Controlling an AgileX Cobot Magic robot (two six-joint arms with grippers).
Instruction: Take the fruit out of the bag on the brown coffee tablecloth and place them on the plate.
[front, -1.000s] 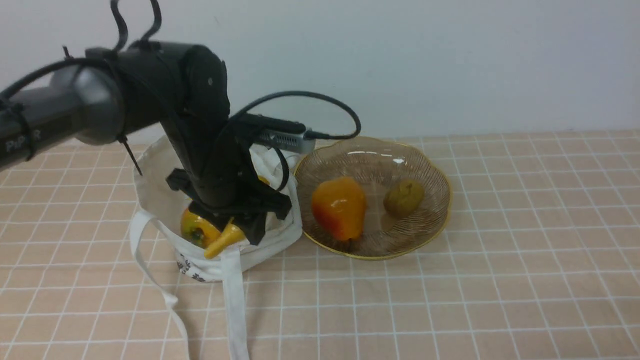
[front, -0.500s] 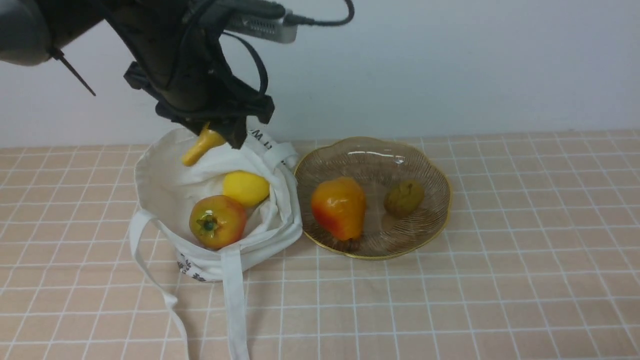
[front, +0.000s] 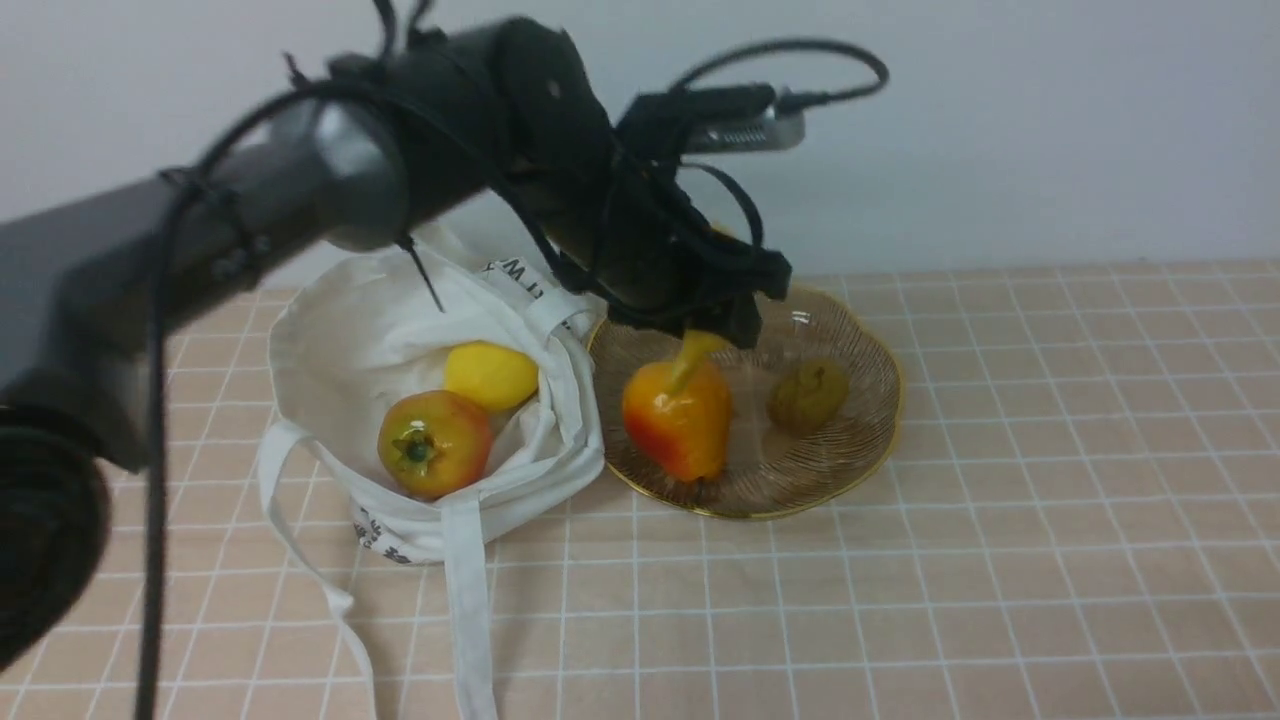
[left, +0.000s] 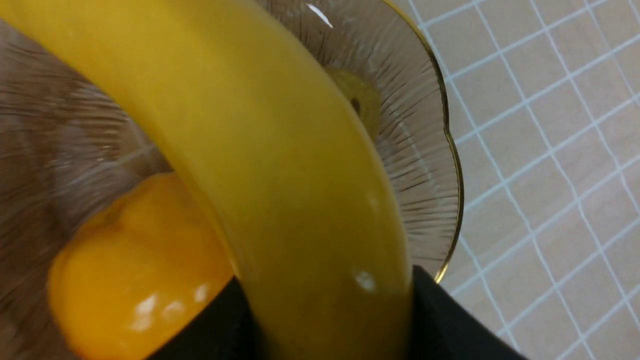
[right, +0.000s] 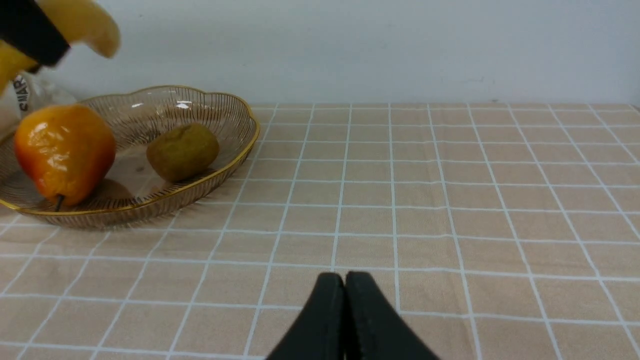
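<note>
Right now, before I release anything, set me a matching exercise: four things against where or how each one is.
Things: 1 banana; 2 lemon; 3 orange pear-shaped fruit; 4 right tool.
States: A inside the bag; B shut and empty above the tablecloth; C gripped by the left tool over the plate; D lying in the plate.
Pairs: 1-C, 2-A, 3-D, 4-B.
</note>
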